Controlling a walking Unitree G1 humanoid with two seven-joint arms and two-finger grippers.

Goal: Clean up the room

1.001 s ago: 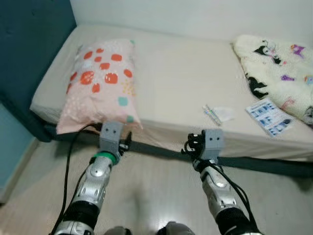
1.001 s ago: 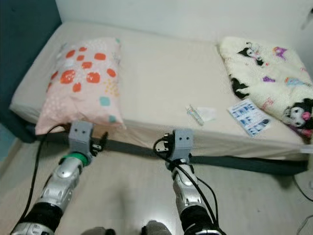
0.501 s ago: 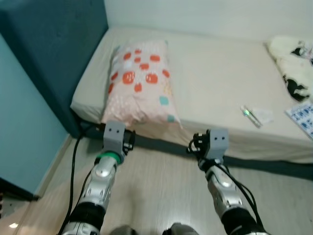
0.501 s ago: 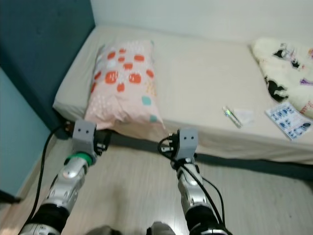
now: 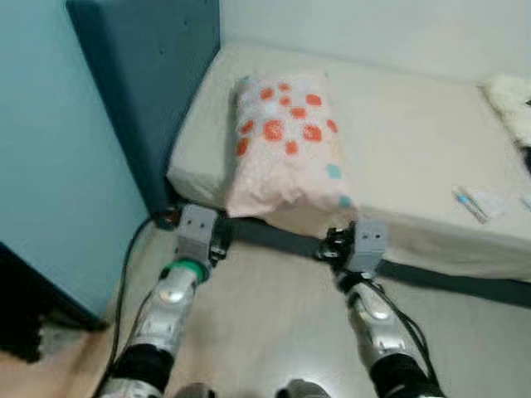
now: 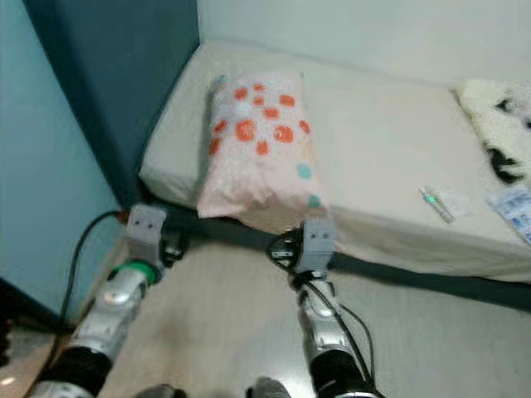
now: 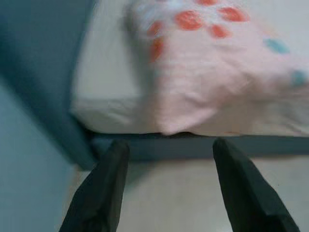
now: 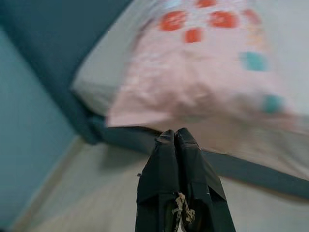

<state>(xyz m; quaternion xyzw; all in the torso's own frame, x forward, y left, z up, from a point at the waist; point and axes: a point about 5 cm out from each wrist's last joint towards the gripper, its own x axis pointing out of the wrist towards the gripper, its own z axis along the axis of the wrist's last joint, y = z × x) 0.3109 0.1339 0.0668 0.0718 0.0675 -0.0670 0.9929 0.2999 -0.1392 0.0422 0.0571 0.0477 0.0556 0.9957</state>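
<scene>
From my seat I see a bed [image 5: 406, 141] with a plain beige sheet, running along a white wall [image 5: 373, 33]. A dark teal headboard [image 5: 149, 75] stands upright at its head end, touching the mattress corner. Beside that headboard, a lighter teal wall [image 5: 50, 149] comes forward on the left. Under the mattress edge, a dark frame rail [image 5: 448, 280] runs the length of the bed. Pale wood-look floor [image 5: 265, 332] lies in front. Low at the left edge I make out a dark shape [image 5: 21, 323], too blurred to identify, possibly furniture.
</scene>
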